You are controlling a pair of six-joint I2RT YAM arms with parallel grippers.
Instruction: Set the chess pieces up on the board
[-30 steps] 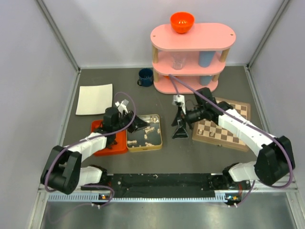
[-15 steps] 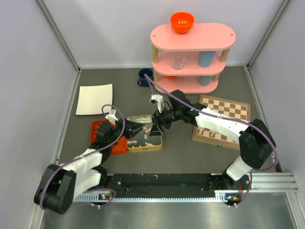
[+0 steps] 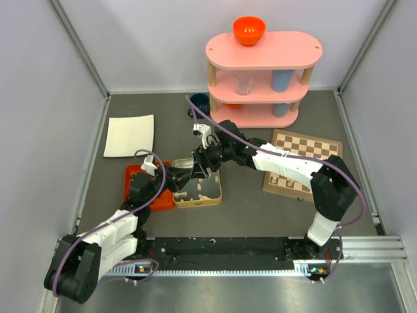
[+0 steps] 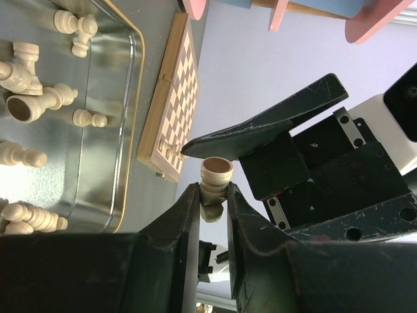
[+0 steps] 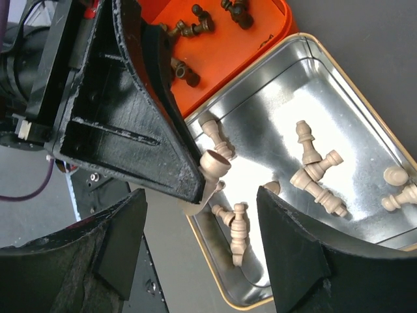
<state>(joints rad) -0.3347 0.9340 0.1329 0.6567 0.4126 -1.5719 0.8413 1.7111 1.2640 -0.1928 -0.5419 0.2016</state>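
**Right claw (image 3: 199,164) swinging off the board (image 3: 313,147) to meet the left claw (image 3: 186,175) over the tin (image 3: 212,189)**

Since a second ago you are carrying your right arm from beside the board across to the tin, and your left claw is turning to face it. That left claw is pinching one cream piece (image 4: 215,177) narrowly by its stem, leaving the round base sticking out for the other side to take. Your right claw is standing wide, one finger on either side of that piece and not yet touching it. This is looking like a handover. The board is lying at the right of the surface (image 3: 247,208), well apart from the tin and probably awkward for the left arm. Loose cream pieces (image 5: 313,169) are waiting in the tin, and dark pieces (image 5: 189,29) are sitting in the orange tray (image 5: 221,45)
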